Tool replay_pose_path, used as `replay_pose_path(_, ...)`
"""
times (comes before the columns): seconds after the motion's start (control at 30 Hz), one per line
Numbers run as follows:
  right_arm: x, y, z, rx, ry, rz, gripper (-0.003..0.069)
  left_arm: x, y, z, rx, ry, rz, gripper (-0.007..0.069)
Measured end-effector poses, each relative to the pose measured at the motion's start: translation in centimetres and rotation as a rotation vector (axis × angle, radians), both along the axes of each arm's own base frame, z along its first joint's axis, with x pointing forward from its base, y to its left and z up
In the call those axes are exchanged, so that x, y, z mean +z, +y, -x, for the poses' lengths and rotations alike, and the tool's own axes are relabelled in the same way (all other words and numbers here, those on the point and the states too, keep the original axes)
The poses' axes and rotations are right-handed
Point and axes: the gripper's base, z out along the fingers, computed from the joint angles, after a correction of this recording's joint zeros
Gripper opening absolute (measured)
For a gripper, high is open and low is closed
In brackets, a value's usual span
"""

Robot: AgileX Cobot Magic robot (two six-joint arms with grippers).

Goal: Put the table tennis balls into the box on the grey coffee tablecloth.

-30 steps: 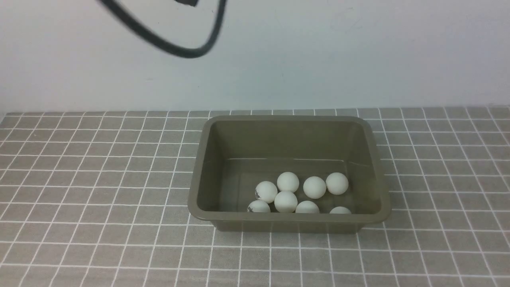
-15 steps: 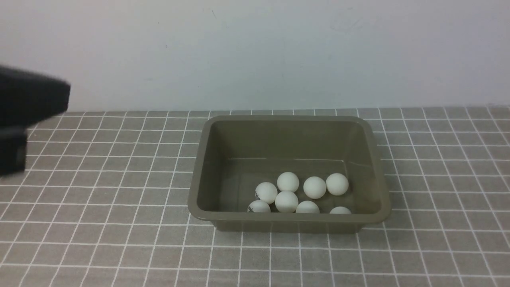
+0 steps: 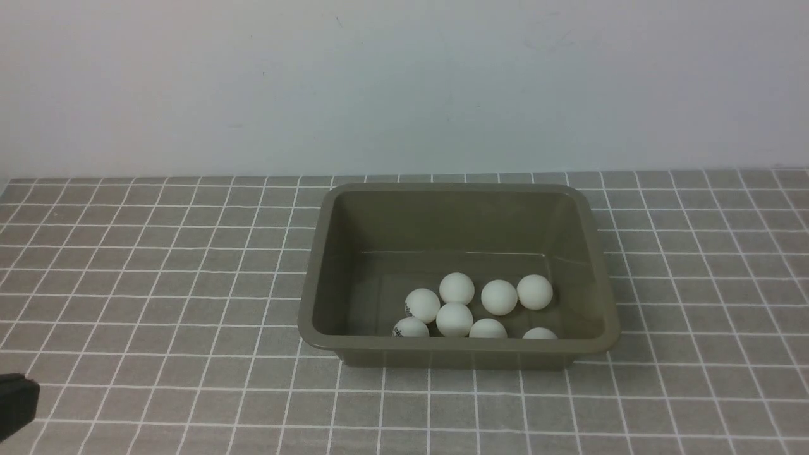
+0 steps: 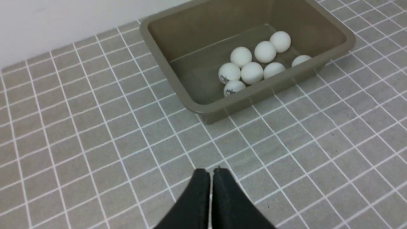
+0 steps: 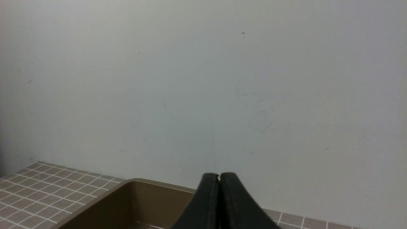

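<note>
The olive-grey box [image 3: 319, 265] [image 4: 337, 27] stands on the grey coffee tablecloth [image 3: 158, 284] [image 4: 95, 133], a little right of centre. Several white table tennis balls [image 3: 456, 288] [image 4: 252, 72] lie clustered inside it near its front wall, some with dark logos. My left gripper [image 4: 211, 171] is shut with nothing in it, above the cloth in front of and left of the box; a black part of that arm [image 3: 16, 404] shows at the lower left edge. My right gripper [image 5: 219, 176] is shut and empty, raised, facing the wall with the box rim [image 5: 105, 197] below it.
A pale wall [image 3: 404, 82] rises right behind the cloth's far edge. Checked cloth surrounds the box on all sides.
The left arm has swept from above the box down and back to the lower left corner of the front view. The balls and the box have stayed put.
</note>
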Motion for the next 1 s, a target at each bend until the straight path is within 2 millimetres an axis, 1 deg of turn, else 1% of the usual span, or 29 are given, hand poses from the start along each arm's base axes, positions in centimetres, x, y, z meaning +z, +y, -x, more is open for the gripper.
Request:
replay_pose_path(0.07, 0.0, 0.0, 0.0, 0.0, 0.0, 0.0, -0.001, 0.2, 0.2, -0.1, 0.013, -0.04, -0.003, -0.0005)
replay_pose_path(0.1, 0.0, 0.0, 0.0, 0.0, 0.0, 0.0, -0.001, 0.3, 0.3, -0.1, 0.025, -0.09, 0.004, -0.0005)
replay_pose_path(0.17, 0.0, 0.0, 0.0, 0.0, 0.0, 0.0, -0.001, 0.0, 0.5, -0.1, 0.05, -0.156, 0.021, -0.0005)
replay_pose_path(0.23, 0.0, 0.0, 0.0, 0.0, 0.0, 0.0, -0.001, -1.0, 0.9, 0.0, 0.097, -0.23, 0.044, -0.0005)
replay_pose_path(0.3, 0.0, 0.0, 0.0, 0.0, 0.0, 0.0, -0.001, -2.5, 1.2, 0.0, 0.153, -0.286, 0.06, -0.0005)
replay_pose_path(0.33, 0.0, 0.0, 0.0, 0.0, 0.0, 0.0, -0.001, -4.3, 1.5, 0.0, 0.209, -0.32, 0.065, -0.0005)
replay_pose_path(0.43, 0.0, 0.0, 0.0, 0.0, 0.0, 0.0, -0.001, -9.2, 2.0, -0.3, 0.319, -0.345, 0.058, -0.0005)
replay_pose_path(0.5, 0.0, 0.0, 0.0, 0.0, 0.0, 0.0, -0.001, -10.8, 2.1, -0.3, 0.352, -0.351, 0.055, -0.0005)
replay_pose_path(0.53, 0.0, 0.0, 0.0, 0.0, 0.0, 0.0, -0.001, -13.7, 2.4, -0.4, 0.401, -0.35, 0.047, -0.0005)
replay_pose_path(0.57, 0.0, 0.0, 0.0, 0.0, 0.0, 0.0, -0.001, -13.6, 2.4, -0.3, 0.404, -0.358, 0.048, -0.0005)
replay_pose_path(0.63, 0.0, 0.0, 0.0, 0.0, 0.0, 0.0, -0.001, -16.7, 2.5, -0.6, 0.424, -0.302, 0.03, -0.0005)
replay_pose_path(0.7, 0.0, 0.0, 0.0, 0.0, 0.0, 0.0, -0.001, -18.6, 2.5, -0.8, 0.427, -0.257, 0.017, -0.0005)
replay_pose_path(0.77, 0.0, 0.0, 0.0, 0.0, 0.0, 0.0, -0.001, -19.1, 2.5, -0.8, 0.427, -0.237, 0.011, -0.0005)
replay_pose_path(1.0, 0.0, 0.0, 0.0, 0.0, 0.001, 0.0, -0.001, -19.2, 2.5, -0.7, 0.427, -0.231, 0.009, -0.0005)
